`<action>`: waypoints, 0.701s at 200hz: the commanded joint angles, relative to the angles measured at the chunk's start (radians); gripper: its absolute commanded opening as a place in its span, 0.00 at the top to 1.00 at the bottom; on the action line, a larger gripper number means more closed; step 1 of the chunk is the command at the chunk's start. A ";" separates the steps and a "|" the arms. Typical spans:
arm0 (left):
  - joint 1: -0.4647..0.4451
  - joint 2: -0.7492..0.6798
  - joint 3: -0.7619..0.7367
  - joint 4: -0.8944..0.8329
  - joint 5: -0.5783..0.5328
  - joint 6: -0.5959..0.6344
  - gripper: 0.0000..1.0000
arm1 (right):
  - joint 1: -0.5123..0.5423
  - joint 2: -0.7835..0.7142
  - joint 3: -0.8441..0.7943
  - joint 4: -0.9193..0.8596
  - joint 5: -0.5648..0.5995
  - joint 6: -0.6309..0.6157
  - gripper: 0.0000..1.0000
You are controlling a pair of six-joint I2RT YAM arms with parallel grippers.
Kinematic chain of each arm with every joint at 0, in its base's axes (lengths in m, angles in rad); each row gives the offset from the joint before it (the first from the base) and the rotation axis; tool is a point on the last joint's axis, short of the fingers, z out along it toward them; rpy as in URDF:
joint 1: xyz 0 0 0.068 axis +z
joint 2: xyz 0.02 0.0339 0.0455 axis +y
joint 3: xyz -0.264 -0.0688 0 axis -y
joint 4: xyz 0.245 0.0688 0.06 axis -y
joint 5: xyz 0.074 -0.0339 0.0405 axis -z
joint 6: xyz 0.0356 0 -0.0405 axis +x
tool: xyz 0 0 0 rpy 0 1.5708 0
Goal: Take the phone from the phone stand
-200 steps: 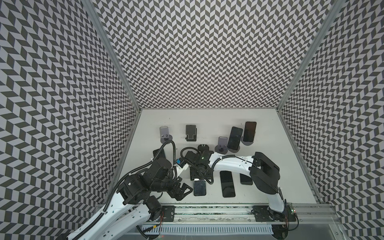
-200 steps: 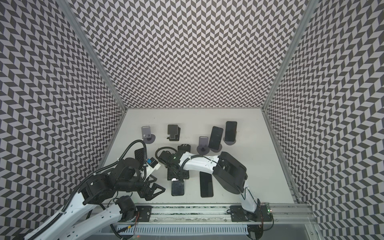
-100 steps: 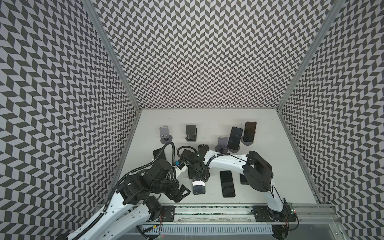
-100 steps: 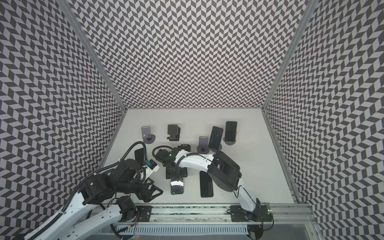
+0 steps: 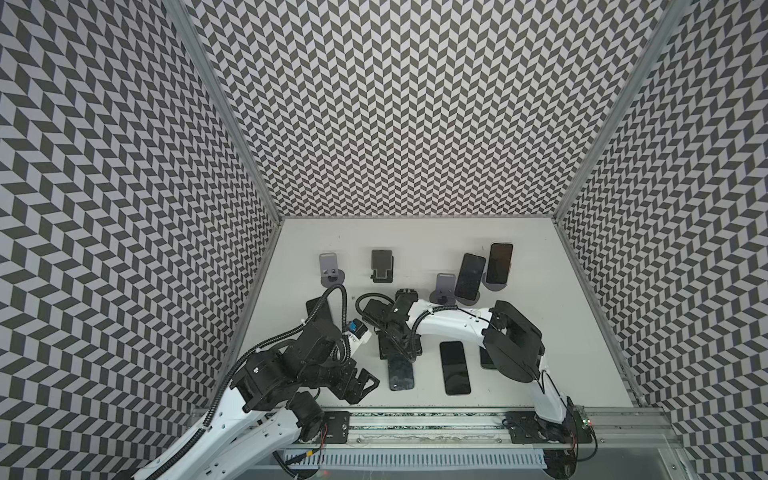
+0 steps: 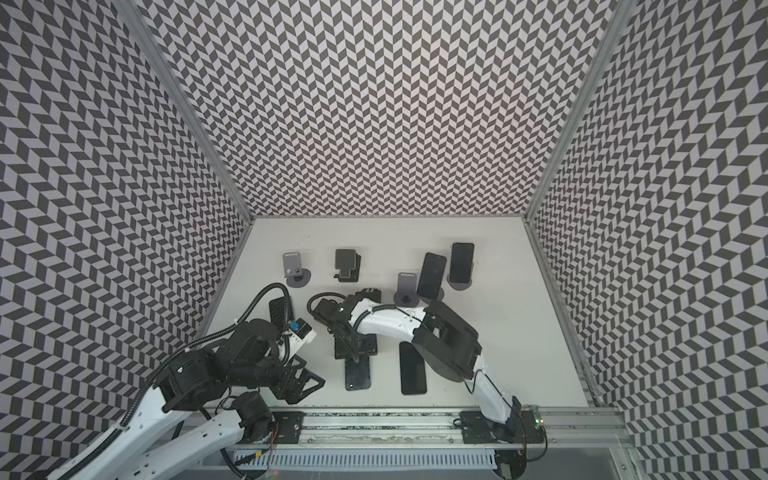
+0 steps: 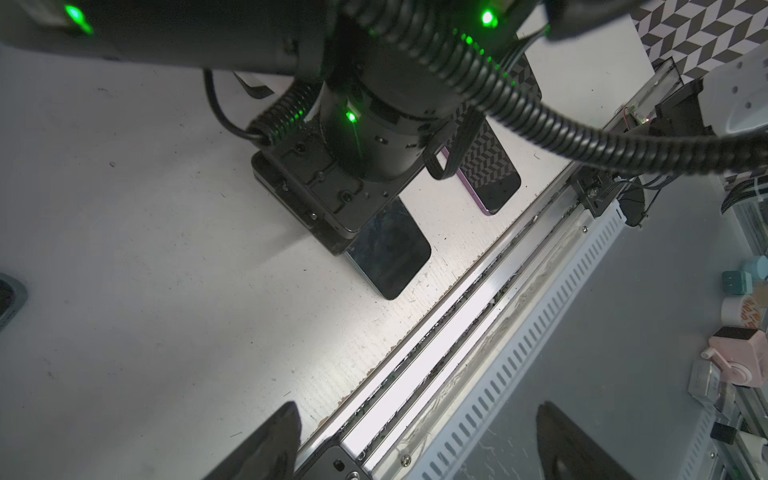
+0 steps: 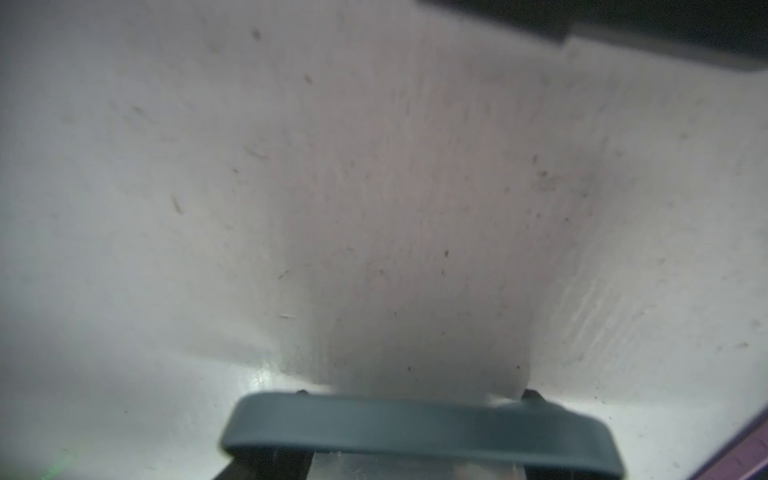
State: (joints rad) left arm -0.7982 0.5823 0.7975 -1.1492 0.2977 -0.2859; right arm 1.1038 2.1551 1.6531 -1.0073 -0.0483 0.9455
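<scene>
The phone [image 5: 402, 376], dark with a blue-grey rim, lies low over the table near the front, and its end shows across the jaws in the right wrist view [image 8: 415, 424]. My right gripper [image 5: 400, 353] reaches across the middle and is shut on it, over bare table. In the left wrist view the phone [image 7: 388, 249] sticks out from under that gripper. My left gripper [image 5: 365, 382] stands open and empty over the front rail [image 7: 415, 415], left of the phone.
At the back stand three empty stands [image 5: 330, 270] [image 5: 382, 266] [image 5: 444, 289] and two phones on stands [image 5: 469, 276] [image 5: 498, 264]. Loose phones lie flat on the table [image 5: 455, 368] [image 6: 278, 311]. The metal rail [image 5: 415, 415] runs along the front edge.
My right arm's elbow has shifted slightly left. The phone stays in the same spot near the front. The left arm has barely moved.
</scene>
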 commanded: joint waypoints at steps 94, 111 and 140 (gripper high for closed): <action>-0.003 -0.003 0.048 -0.015 -0.020 0.008 0.11 | 0.013 0.020 -0.079 0.042 0.015 0.046 0.21; -0.003 -0.018 0.050 -0.027 -0.024 0.005 0.11 | 0.014 0.022 -0.087 0.047 0.009 0.048 0.21; -0.003 -0.042 0.051 -0.038 -0.031 0.001 0.11 | 0.015 0.023 -0.087 0.047 0.006 0.048 0.21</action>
State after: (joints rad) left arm -0.7982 0.5644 0.8177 -1.1561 0.2810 -0.2855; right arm 1.1126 2.1395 1.6135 -0.9737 -0.0380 0.9699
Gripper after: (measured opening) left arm 0.887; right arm 0.786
